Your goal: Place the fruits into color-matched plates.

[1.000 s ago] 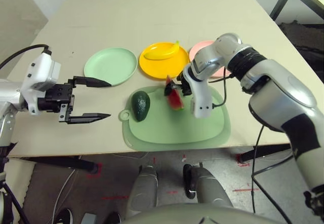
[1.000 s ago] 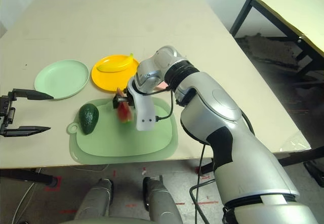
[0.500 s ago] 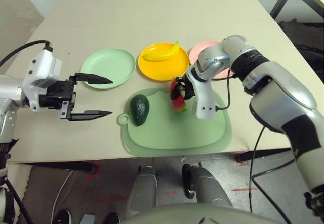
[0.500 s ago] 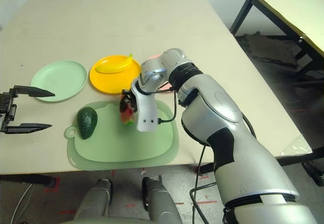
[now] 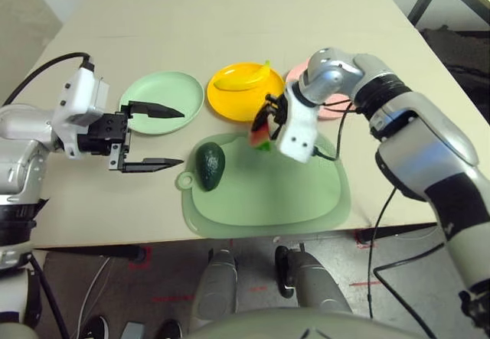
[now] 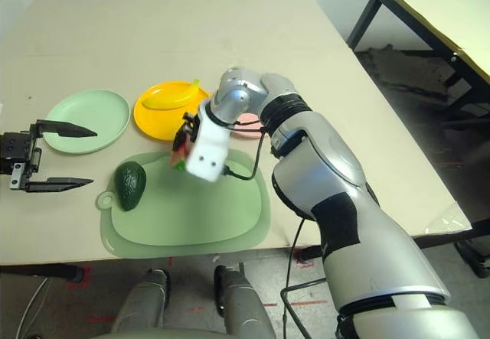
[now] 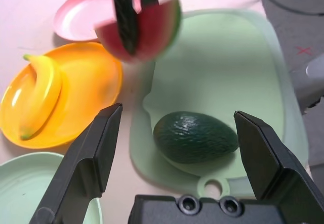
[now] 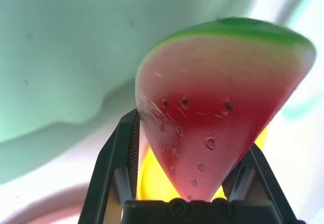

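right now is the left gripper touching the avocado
Apart: in the left eye view, bare table and mat show between the open fingers of the left gripper and the avocado, which lies on the cutting mat.

A red watermelon wedge (image 8: 202,113), its flesh fading through pale pink to a green rind and dotted with dark seed marks, is seen among a dark green avocado (image 5: 210,166) and a yellow banana (image 5: 243,79) with a greenish tip. Three plain plates are pale mint green (image 5: 162,113), bright orange-yellow (image 5: 237,105) and light pink (image 6: 246,126). A cutting mat (image 5: 268,193) is pale green with a deeper green border. The table (image 5: 230,17) is plain beige, and the silver right arm (image 6: 321,155) carries black bands.
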You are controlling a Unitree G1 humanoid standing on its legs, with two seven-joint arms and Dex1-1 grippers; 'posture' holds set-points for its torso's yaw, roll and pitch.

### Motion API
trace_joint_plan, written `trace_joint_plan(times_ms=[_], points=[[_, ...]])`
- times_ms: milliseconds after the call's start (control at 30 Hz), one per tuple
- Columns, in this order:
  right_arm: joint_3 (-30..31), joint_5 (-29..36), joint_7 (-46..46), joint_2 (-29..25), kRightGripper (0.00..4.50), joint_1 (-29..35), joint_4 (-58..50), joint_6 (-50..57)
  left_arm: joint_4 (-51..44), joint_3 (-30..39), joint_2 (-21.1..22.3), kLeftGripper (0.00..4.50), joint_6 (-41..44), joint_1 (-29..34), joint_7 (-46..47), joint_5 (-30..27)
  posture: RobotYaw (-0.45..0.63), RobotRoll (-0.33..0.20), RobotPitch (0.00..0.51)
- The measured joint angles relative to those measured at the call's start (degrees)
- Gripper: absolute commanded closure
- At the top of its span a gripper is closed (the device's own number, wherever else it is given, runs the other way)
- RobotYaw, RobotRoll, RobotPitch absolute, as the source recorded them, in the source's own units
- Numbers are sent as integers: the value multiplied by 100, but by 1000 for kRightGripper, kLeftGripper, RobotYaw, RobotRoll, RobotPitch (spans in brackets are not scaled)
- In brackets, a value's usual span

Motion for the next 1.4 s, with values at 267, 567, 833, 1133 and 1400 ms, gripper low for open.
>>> trace_joint_plan(times_ms=[267, 567, 833, 1133, 1400], points=[[102, -1075, -1223, -510, 2338, -135, 161, 851, 13, 19, -86, 0, 63, 37, 375, 25, 118, 0, 210], [357, -2075, -2861, -538, 2338, 38, 491, 2104, -41, 19, -86, 0, 44, 98, 395, 27, 114, 0, 219], [517, -2578, -3474, -638, 2338, 223, 610, 2607, -74, 18, -86, 0, 6, 137, 370, 28, 118, 0, 213], [562, -2822, -3615, -637, 2338, 288, 634, 2777, -164, 18, -102, 0, -20, 168, 377, 29, 119, 0, 210], [543, -2830, -3664, -647, 44, 277, 635, 2684, -156, 8, -146, 0, -134, 166, 383, 54, 111, 0, 200]])
